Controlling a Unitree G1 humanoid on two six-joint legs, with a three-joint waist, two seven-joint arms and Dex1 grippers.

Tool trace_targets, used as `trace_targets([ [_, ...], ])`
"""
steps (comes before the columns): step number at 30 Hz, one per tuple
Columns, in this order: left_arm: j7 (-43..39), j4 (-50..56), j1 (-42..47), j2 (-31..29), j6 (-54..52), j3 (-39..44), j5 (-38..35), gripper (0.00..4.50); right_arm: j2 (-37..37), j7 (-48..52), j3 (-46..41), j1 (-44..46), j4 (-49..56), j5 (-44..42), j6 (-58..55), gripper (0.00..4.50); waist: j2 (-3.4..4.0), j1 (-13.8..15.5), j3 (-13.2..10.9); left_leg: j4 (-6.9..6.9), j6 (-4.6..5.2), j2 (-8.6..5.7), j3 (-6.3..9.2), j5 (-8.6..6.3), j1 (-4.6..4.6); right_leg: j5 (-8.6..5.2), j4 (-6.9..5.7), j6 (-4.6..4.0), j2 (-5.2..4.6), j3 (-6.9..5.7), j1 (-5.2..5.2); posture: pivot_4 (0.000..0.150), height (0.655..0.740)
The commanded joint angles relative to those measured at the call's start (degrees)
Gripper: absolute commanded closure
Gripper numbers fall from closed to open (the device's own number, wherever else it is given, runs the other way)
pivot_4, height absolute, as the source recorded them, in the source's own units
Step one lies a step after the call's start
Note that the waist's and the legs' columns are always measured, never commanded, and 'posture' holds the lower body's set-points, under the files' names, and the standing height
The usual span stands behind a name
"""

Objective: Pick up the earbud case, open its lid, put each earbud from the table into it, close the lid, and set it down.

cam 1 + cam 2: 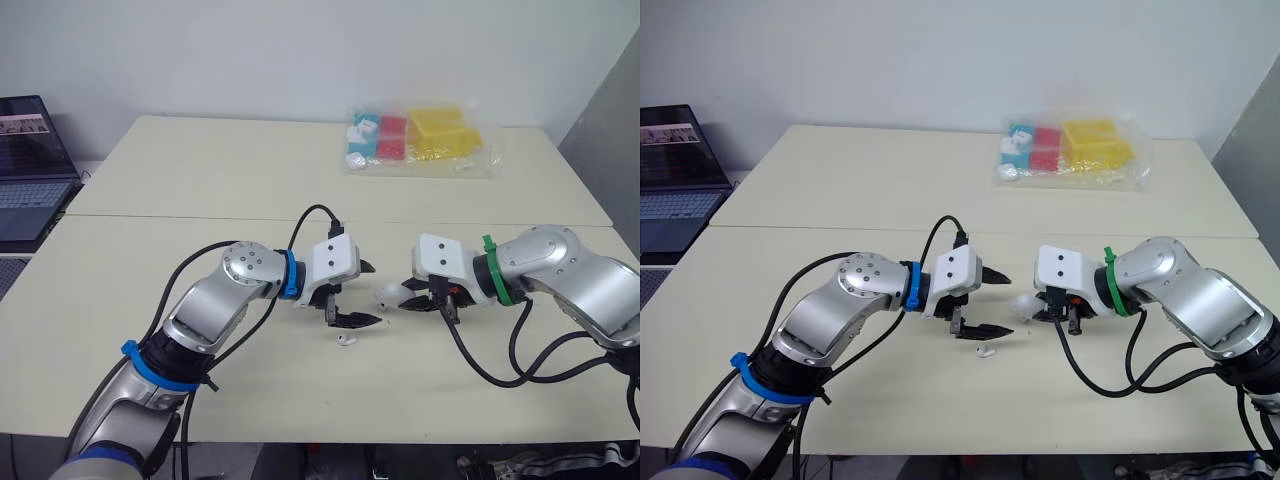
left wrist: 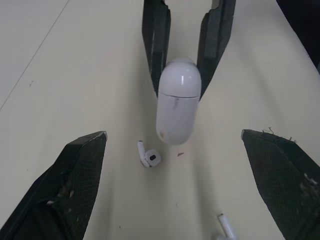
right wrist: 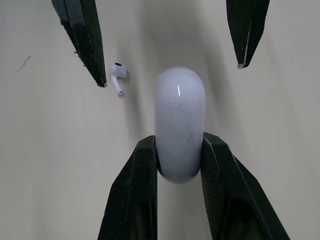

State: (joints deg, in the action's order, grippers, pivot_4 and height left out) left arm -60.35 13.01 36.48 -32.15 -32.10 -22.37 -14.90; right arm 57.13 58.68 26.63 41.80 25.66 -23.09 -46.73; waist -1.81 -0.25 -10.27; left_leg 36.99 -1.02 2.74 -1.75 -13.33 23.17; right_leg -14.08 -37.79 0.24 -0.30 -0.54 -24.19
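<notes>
Right wrist view: the case (image 3: 179, 115) is pinched at one end between the two black fingers of the right gripper (image 3: 180, 150), which press against its sides. Its rounded free end sticks out toward the left gripper (image 1: 362, 293). In the left wrist view a seam runs round the case close to the held end, and the lid looks closed. The case seems to hang just clear of the table (image 1: 200, 180), though the angle makes that hard to judge.

The right forearm reaches in low from the robot's right and lies nearly level, its gripper facing left. The left arm is bent at the elbow, with the forearm angled in from the left so the two grippers face each other near the table's front middle. The left jaws stand wide apart and hold nothing. The case's free end lies in line with the gap between them, touching neither finger.

One earbud (image 3: 117, 75) lies on the table just beside a left fingertip, near the case's free end. A second earbud (image 1: 345, 340) lies nearer the front edge, below the left gripper.

A bag (image 1: 420, 140) of coloured items sits at the far side, and a laptop (image 1: 30, 170) stands off to the left
</notes>
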Motion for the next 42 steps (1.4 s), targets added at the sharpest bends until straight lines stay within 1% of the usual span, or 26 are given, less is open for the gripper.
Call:
trace_targets([
  [1,-0.8,0.1,1.4,0.7,2.0,-0.3,0.8,0.00,-1.1,0.8,-3.1,0.7,1.7,-0.2,-1.2,3.73,0.00,0.0,0.0,-0.01,0.00,0.00,0.00,0.00,0.00,0.00,0.00,0.00,0.00,0.01,0.00,0.150,0.7400],
  [9,-1.3,-0.5,2.5,2.2,1.2,-0.2,1.2,0.00,-2.5,1.4,-3.4,0.6,1.7,1.4,-1.8,3.73,0.00,0.0,0.0,0.02,0.00,0.00,0.03,0.00,-0.01,0.00,-0.08,-0.01,0.00,0.01,0.00,0.150,0.7400],
  [12,-1.4,-0.7,2.8,2.5,0.9,-0.2,1.4,0.64,-3.1,1.7,-3.5,0.6,1.8,1.8,-2.1,3.73,0.00,0.0,0.0,0.03,0.00,0.00,0.01,0.00,-0.03,0.00,-0.10,-0.01,0.00,0.00,0.00,0.150,0.7400],
  [15,-1.5,-0.6,2.8,2.8,0.4,-0.5,1.6,1.56,-3.5,1.7,-3.6,0.7,1.7,2.0,-2.4,3.73,0.00,0.0,0.0,0.03,0.00,0.00,0.03,0.00,-0.03,0.00,-0.11,-0.01,0.01,0.02,0.00,0.150,0.7400],
  [20,-1.0,-0.3,2.4,3.2,-0.4,-1.1,2.4,3.26,-4.1,1.6,-3.8,1.0,1.8,1.9,-2.9,3.73,0.00,0.0,0.0,0.04,0.00,-0.01,0.01,0.00,-0.04,0.00,-0.13,-0.01,0.01,0.01,0.01,0.150,0.7400],
  [21,-0.9,-0.3,2.3,3.2,-0.5,-1.2,2.5,3.55,-4.3,1.6,-3.9,1.0,1.8,1.9,-3.1,3.73,0.00,0.0,0.0,0.04,0.00,-0.01,0.01,0.00,-0.04,0.00,-0.13,-0.01,0.00,0.01,0.01,0.150,0.7400],
  [22,-0.9,-0.2,2.2,3.3,-0.7,-1.3,2.6,3.74,-4.5,1.6,-4.0,1.1,1.9,1.9,-3.2,3.73,0.00,0.0,0.0,0.04,0.00,-0.01,0.01,0.00,-0.04,0.00,-0.13,-0.01,0.00,0.01,0.01,0.150,0.7400],
  [33,-0.7,0.3,1.4,3.1,-1.5,-1.5,2.8,3.74,-5.0,2.4,-5.0,0.6,2.5,2.2,-3.1,3.73,0.00,0.0,0.0,0.06,0.00,-0.01,0.01,0.01,-0.07,0.00,-0.19,-0.01,0.01,0.03,0.01,0.150,0.7400],
  [34,-0.7,0.2,1.3,3.1,-1.6,-1.3,2.7,3.74,-4.2,3.2,-5.0,0.2,2.6,2.6,-2.0,3.00,0.00,0.0,0.0,0.06,0.00,-0.01,0.01,0.00,-0.07,0.00,-0.19,-0.01,0.01,0.03,0.02,0.150,0.7400],
  [35,-0.7,0.1,1.2,3.0,-1.7,-1.2,2.6,3.74,-3.7,3.8,-5.0,-0.2,2.6,2.9,-1.1,2.77,0.00,0.0,0.0,0.06,0.00,-0.01,0.01,0.01,-0.08,0.00,-0.19,-0.01,0.01,0.02,0.02,0.150,0.7400],
  [39,-0.5,-0.5,0.0,3.0,-2.5,0.1,1.3,3.74,-1.3,4.7,-6.0,-1.7,2.4,4.5,1.4,1.29,0.00,0.1,0.0,0.05,0.00,-0.01,0.01,0.00,-0.08,0.00,-0.18,-0.01,0.01,0.01,0.04,0.150,0.7400],
  [42,0.1,-1.4,-1.5,2.9,-3.2,2.0,0.0,3.74,0.6,6.1,-8.9,-2.8,2.4,3.8,3.1,0.19,0.00,0.0,0.0,0.06,0.00,-0.01,0.00,0.01,-0.12,0.00,-0.21,-0.01,0.01,0.02,0.03,0.150,0.7400],
])
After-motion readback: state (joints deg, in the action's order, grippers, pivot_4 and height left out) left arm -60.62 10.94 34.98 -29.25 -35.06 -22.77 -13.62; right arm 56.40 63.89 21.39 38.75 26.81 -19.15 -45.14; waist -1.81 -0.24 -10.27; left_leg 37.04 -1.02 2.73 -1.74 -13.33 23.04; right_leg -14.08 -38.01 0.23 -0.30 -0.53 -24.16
